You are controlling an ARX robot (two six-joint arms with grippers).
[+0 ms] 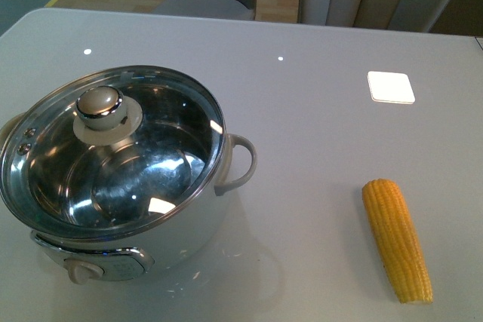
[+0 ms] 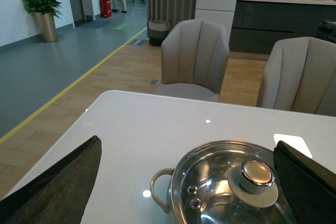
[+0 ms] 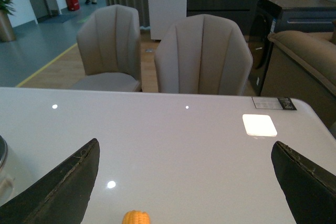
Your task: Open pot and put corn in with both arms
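Pot first: a large round white-bodied electric pot (image 1: 202, 233) with cream loop handles stands on the near left of a glossy pale grey table (image 1: 302, 148), its control knob (image 1: 83, 269) facing the near edge. A glass lid (image 1: 151, 167) with a steel rim lies closed on it, topped by a cream-and-chrome lid knob (image 1: 99, 105), and the shiny steel interior shows through the glass. A yellow tapered corn cob (image 1: 397, 240) lies flat on the near right of the table, well apart from the pot, running roughly near to far. A small white square of reflected light shows farther back on the right. Ceiling lights show as bright dots on the tabletop.

The left gripper (image 2: 185, 144) hangs over the table with its dark fingers (image 2: 58, 182) spread wide and empty, the lidded pot showing between them. The right gripper (image 3: 184, 145) is likewise spread wide and empty, with one end of the corn cob just in view below it.

Beige upholstered chairs (image 2: 195, 56) stand at the table's far side. Beyond them lie a strip of wood floor, a grey floor edged by a yellow line, a potted plant (image 2: 42, 3) by a white wall, dark cabinets and a brown sofa (image 3: 302, 61).
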